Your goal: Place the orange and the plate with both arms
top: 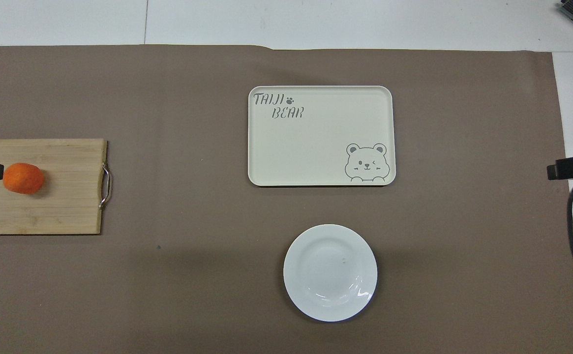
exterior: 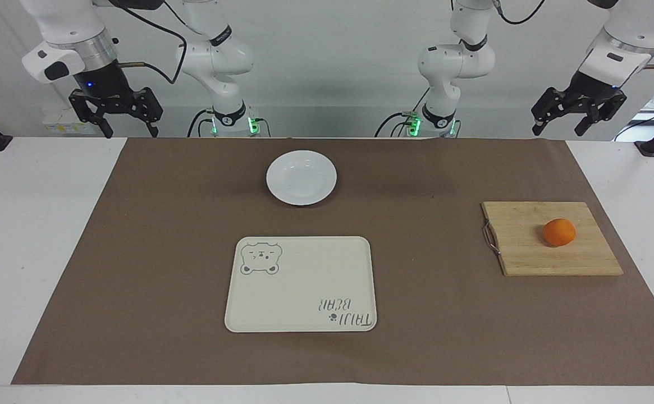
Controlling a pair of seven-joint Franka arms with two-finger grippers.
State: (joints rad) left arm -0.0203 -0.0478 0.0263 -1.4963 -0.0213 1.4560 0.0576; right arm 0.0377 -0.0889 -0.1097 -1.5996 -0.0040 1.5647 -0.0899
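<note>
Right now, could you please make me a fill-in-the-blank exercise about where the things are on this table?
1. The orange lies on the wooden ____.
2. The white plate is ____ to the robots than the bear tray.
3. Both the left hand and the right hand hold ____.

Missing words: cutting board; nearer; nothing

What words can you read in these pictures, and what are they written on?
"TAIJI BEAR", with a small paw print after "TAIJI": printed in grey on the cream rectangular tray with the winking bear drawing.
No other words or numbers can be read; the black bands on the white arm bases carry marks too small to read.
</note>
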